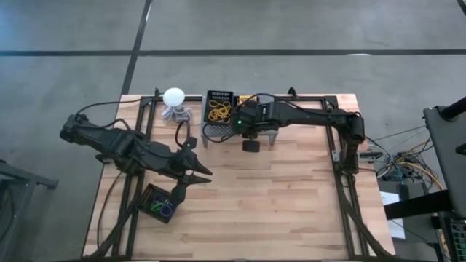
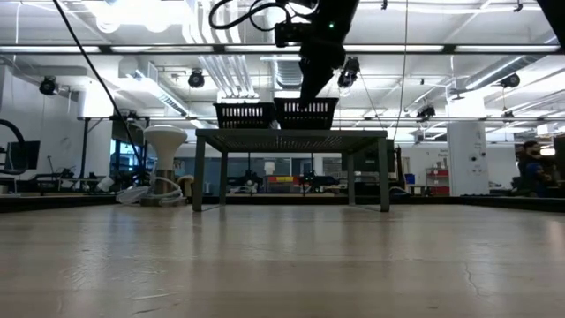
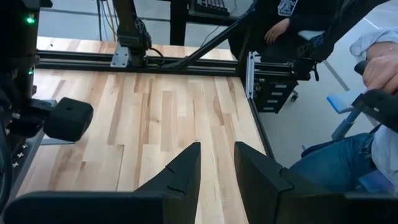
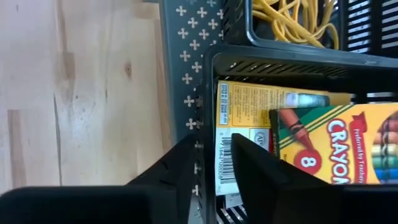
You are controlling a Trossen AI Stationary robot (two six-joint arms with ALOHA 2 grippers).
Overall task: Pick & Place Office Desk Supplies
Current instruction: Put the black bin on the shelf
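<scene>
Two crayon boxes lie flat in a black mesh basket (image 4: 280, 65): one shows its yellow back (image 4: 249, 106), and the other (image 4: 342, 143), green front up, lies partly over it. Yellow rubber bands (image 4: 292, 18) fill the neighbouring basket (image 1: 218, 110). Both baskets stand on the grey perforated stand (image 4: 186, 37). My right gripper (image 4: 214, 155) hovers open above the crayon basket's side wall, pointing steeply down and touching nothing. My left gripper (image 3: 217, 165) is open over bare table at the left (image 1: 191, 173). Coloured loops lie in a dark bin (image 1: 159, 204) near it.
A white ball-topped object (image 1: 173, 96) stands at the far edge, left of the stand. The wooden table (image 1: 291, 196) is bare across its middle and right. Black frame rails (image 1: 342, 167) run along its sides. A person's hand (image 3: 379, 62) and legs show beyond the table's edge.
</scene>
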